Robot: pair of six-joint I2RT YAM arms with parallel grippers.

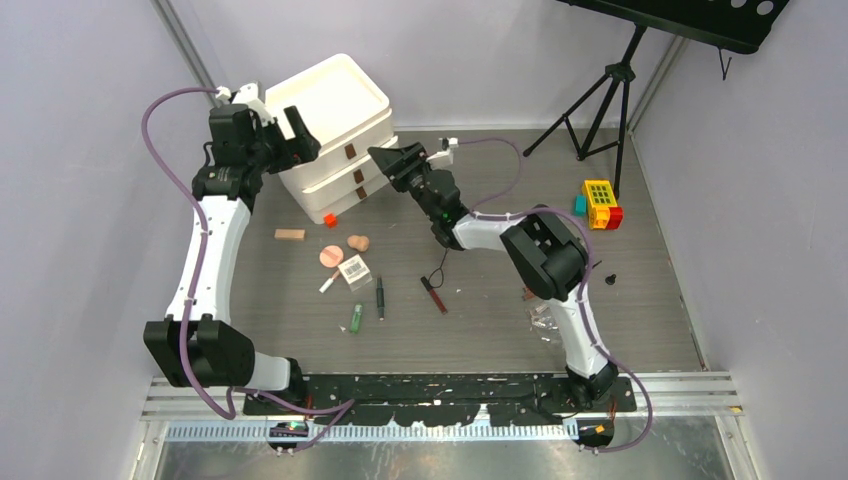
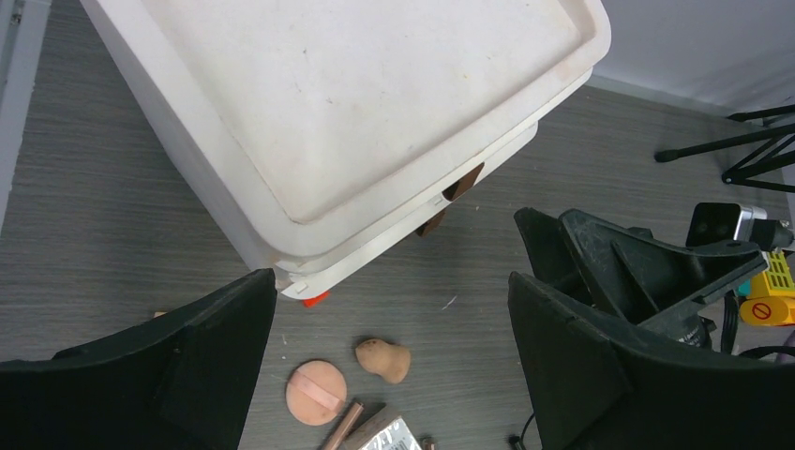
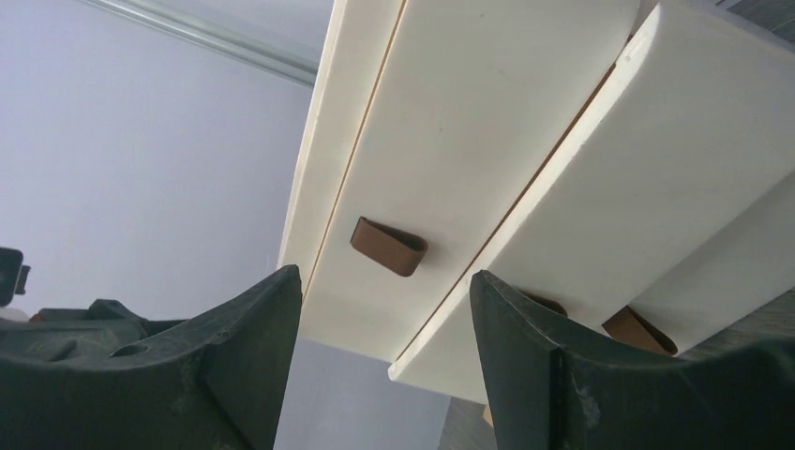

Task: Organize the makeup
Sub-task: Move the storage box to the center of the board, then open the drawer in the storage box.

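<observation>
Drawers (image 1: 335,105) (white, stacked) face the right tool (image 1: 388,157); toy blocks (image 1: 600,203) well apart

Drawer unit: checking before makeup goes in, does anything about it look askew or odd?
Yes. The drawer unit sits diagonal to the table edges, and the right wrist view shows a lower drawer jutting out past the one above. A small red cube lies at its near corner.

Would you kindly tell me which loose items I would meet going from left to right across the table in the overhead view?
wooden block → pink round puff → peach sponge → black pencil → red pencil → toy blocks
</observation>
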